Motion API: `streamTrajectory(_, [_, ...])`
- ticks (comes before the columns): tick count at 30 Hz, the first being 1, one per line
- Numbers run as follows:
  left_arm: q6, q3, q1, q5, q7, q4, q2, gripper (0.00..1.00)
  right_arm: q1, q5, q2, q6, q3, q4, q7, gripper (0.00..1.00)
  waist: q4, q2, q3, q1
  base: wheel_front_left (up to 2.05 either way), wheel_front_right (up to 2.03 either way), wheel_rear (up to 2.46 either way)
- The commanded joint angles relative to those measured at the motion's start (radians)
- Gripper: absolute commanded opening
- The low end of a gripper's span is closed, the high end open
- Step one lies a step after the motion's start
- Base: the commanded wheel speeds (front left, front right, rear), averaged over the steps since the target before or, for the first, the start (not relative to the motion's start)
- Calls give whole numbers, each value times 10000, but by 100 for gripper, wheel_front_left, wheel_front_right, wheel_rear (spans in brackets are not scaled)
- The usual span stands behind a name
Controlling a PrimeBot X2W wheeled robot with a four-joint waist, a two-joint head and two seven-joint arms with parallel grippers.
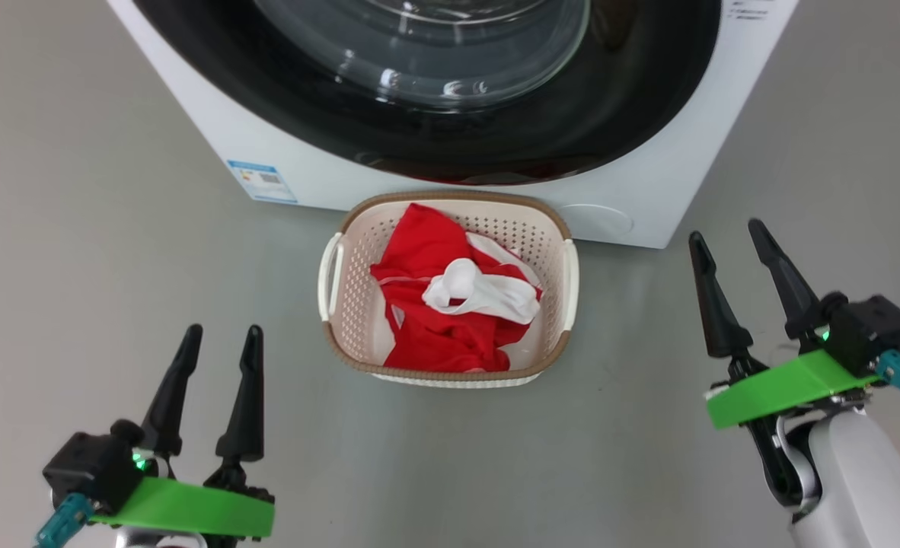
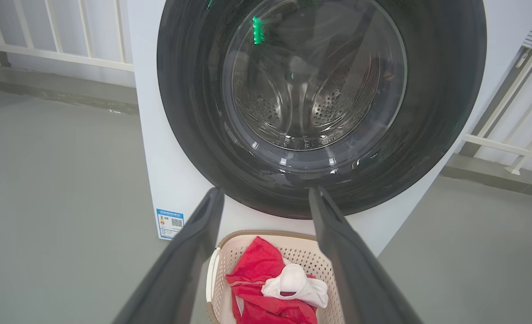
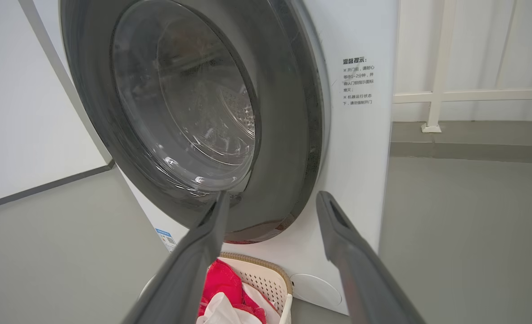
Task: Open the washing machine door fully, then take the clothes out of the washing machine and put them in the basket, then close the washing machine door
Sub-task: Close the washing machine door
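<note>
Red and white clothes (image 1: 435, 335) lie heaped in the basket (image 1: 359, 304), which stands on the floor (image 1: 77, 266) just before the washing machine (image 1: 328, 160). The washing machine door (image 1: 633, 99) looks shut. The left claw (image 1: 223, 329) and right claw (image 1: 726, 230) hover spread and empty on either side, so the work seems not yet begun.

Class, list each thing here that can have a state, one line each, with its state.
washing machine door: shut
drum: looks empty through the glass
basket: upright, loaded
clothes: heaped inside it
left tool: open, empty
right tool: open, empty
</note>
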Motion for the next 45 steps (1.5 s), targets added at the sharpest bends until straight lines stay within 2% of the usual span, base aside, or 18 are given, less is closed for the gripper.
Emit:
streamTrajectory(1, [6,309,139,-32,-90,-270,274,100,166,79,58,-9,155,-302,-53,100,-299,0,-267,0,0,0,0])
streamTrajectory(13, [6,200,401,-183,-90,-200,858,100,1548,184,163,-9,-612,-669,-53,100,-1138,0,-723,0,0,0,0])
streamTrajectory(29, [6,536,955,-230,-90,-447,1074,100,2663,224,373,-9,-1263,-951,-53,100,-2232,0,-916,0,0,0,0])
streamTrajectory(45, [6,719,1118,-188,-90,-503,1018,100,2830,187,438,-9,-1484,-1078,-53,100,-2392,0,-988,0,0,0,0])
